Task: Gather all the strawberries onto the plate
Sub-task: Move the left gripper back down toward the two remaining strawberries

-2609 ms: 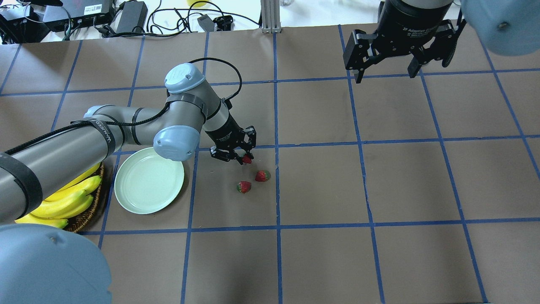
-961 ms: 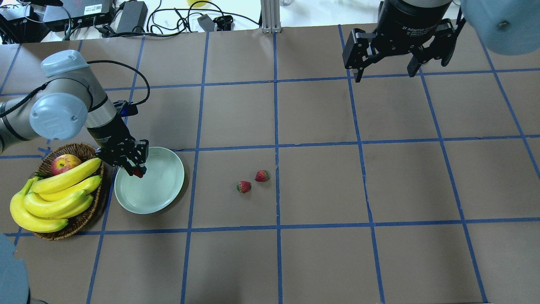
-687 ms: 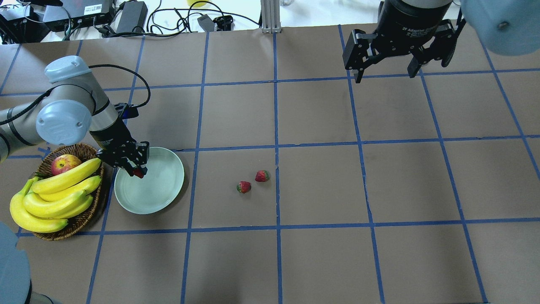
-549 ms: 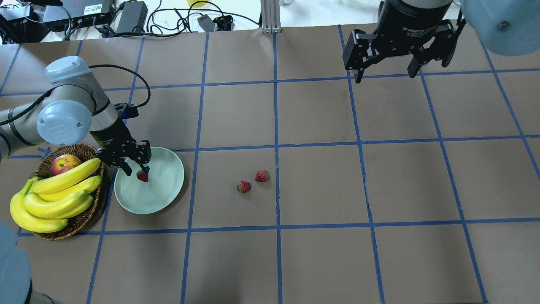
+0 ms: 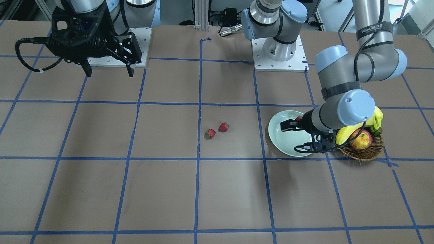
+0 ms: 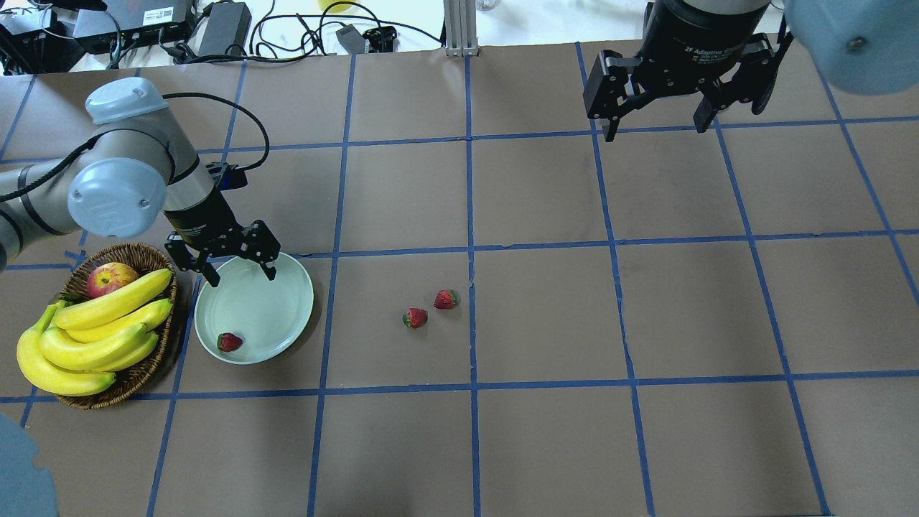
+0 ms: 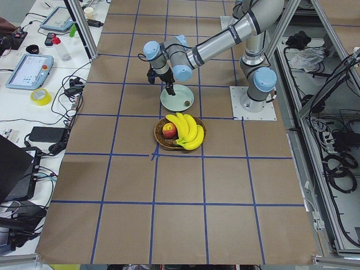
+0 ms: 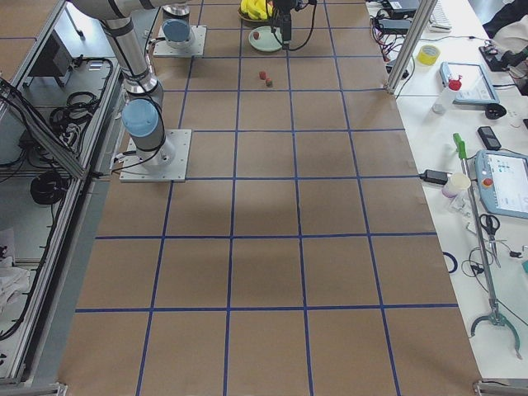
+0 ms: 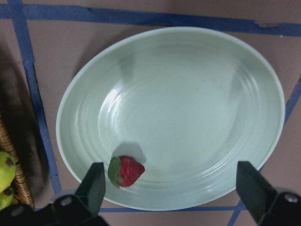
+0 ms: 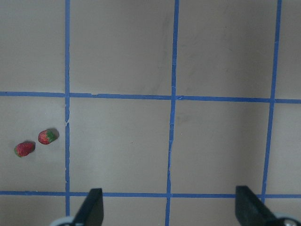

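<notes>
One strawberry [image 6: 229, 342] lies inside the pale green plate [image 6: 269, 309], near its rim on the robot's side; the left wrist view shows this strawberry [image 9: 126, 171] on the plate [image 9: 188, 103]. My left gripper [image 6: 242, 276] hangs open over the plate's far edge, with nothing between its fingers [image 9: 91, 188]. Two more strawberries [image 6: 415, 317] [image 6: 446, 299] lie side by side on the brown table, to the right of the plate. The right gripper [image 6: 655, 133] hangs open and empty high over the far right of the table; its wrist view shows the two strawberries [image 10: 24, 149] [image 10: 47, 136].
A wicker basket [image 6: 129, 384] with bananas [image 6: 100, 330] and an apple [image 6: 111, 278] stands just left of the plate. Cables and electronic boxes [image 6: 215, 29] lie beyond the table's far edge. Blue tape lines grid the brown surface.
My left gripper carried a strawberry from the table to the plate and opened. The strawberry dropped and rolled toward the plate's near rim. The right arm stayed still.
</notes>
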Controlling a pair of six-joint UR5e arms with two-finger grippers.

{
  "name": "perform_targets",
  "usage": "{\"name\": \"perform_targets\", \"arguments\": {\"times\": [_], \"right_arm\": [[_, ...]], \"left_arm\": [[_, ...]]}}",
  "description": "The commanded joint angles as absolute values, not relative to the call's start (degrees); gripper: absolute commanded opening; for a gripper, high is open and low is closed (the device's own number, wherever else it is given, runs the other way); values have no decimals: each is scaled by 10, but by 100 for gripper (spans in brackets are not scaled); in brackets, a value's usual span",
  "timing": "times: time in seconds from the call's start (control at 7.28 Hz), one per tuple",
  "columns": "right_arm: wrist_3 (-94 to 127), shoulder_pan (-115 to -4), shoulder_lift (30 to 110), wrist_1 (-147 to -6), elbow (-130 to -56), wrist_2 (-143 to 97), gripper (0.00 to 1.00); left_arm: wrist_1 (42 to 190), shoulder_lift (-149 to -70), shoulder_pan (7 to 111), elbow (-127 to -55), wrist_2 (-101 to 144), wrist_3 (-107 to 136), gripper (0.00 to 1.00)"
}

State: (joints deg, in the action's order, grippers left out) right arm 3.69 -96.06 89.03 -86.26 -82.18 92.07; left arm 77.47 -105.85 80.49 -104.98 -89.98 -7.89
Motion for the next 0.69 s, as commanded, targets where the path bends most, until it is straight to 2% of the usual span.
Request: {"name": "perform_targets", "arguments": {"times": [0.0,0.55], "right_arm": [[36,-961,890,-863,-822,921,100],[37,-961,890,-863,-822,921,100]], "left_arm": [[772,-1058,891,-1022,-878,12,100],[769,-1077,960,-1029,-823,20,100]]}}
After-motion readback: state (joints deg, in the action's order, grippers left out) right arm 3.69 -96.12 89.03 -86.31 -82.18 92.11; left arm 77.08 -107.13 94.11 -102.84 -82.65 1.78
